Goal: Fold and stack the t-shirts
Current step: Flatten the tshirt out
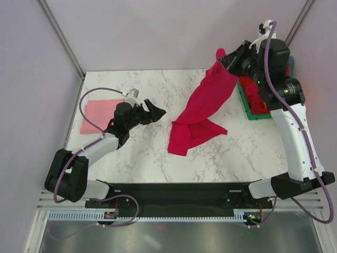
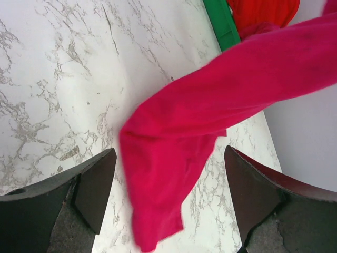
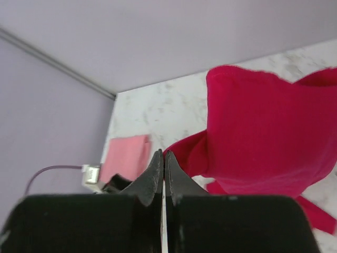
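- Overhead, the right gripper (image 1: 224, 59) clamps the crimson t-shirt (image 1: 208, 103), lifted left of the green bin (image 1: 247, 108); its lower end rests on the marble table (image 1: 142, 153). A folded pink t-shirt (image 1: 99, 117) lies far left of the bin, at the table's edge.
- Left wrist: left gripper (image 2: 169, 158) spread wide above bare marble.
- Right wrist: fingers (image 3: 155, 179) pressed together.

A: Arm build?
B: Left arm (image 1: 100, 145) and right arm (image 1: 295, 137): white links, black joint housings, purple cable (image 1: 87, 100) looped along each.
A: Tooling?
B: Left hand (image 1: 157, 115), right hand (image 1: 224, 58): matte black, wedge-shaped fingers (image 2: 89, 195).
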You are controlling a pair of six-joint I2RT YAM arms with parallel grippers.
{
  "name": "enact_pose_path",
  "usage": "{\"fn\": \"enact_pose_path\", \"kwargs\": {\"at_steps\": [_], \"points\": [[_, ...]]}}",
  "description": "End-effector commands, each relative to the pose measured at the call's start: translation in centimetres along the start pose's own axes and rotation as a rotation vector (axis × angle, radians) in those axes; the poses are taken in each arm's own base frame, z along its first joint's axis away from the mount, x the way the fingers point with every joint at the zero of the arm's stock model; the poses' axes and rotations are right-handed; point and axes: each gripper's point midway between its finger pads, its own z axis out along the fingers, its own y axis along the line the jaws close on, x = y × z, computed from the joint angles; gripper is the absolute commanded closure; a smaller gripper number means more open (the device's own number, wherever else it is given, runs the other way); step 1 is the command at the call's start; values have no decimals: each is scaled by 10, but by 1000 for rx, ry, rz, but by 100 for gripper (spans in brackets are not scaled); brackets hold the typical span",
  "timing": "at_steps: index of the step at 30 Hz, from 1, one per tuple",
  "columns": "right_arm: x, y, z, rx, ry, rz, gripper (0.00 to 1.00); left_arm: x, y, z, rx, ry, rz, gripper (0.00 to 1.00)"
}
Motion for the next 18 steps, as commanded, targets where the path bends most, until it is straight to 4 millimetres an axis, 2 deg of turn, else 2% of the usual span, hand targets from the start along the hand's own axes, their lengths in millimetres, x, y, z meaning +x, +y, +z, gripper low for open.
{"fn": "enact_pose_path", "kwargs": {"at_steps": [1,2,3,4,5,6,7,8,9,10,11,12,13,14,15,16,18], "points": [[-12,65,-43,-259,64,-47,100,-15,-11,-5,26,-65,19,10],[-14,66,-50,-264,57,-51,100,-16,-11,-6,25,-68,19,10],[-19,58,-53,-220,26,-53,100,-15,-11,-8,25,-71,19,10],[-18,46,-66,-179,-6,-63,100,-16,-11,-9,23,-78,19,10],[-17,33,-71,-129,-29,-66,100,-16,-10,-9,19,-83,21,10],[-32,12,-93,-30,-137,-57,100,-15,-9,-10,17,-85,19,10],[-10,-19,-85,73,-111,-60,100,-17,-10,-11,19,-90,21,10],[-5,-38,-89,140,-135,-53,100,-17,-10,-11,21,-91,20,10],[-8,-52,-110,186,-201,-41,100,-17,-10,-11,23,-91,20,10],[15,-92,-102,322,-191,-49,100,-16,-10,-10,26,-87,20,10],[22,-108,-107,377,-208,-38,100,-15,-11,-9,32,-82,20,10],[25,-119,-122,404,-247,-22,100,-16,-13,-9,36,-82,21,10],[43,-147,-122,496,-243,-30,100,-14,-12,-7,37,-72,20,10],[50,-156,-126,520,-261,3,100,-12,-13,-6,49,-60,20,10],[51,-160,-139,519,-299,23,100,-13,-17,-4,63,-55,29,10],[63,-173,-139,550,-293,24,100,-8,-22,-1,77,-37,38,10],[66,-179,-147,552,-329,44,100,-2,-30,8,92,-4,78,10]]}}
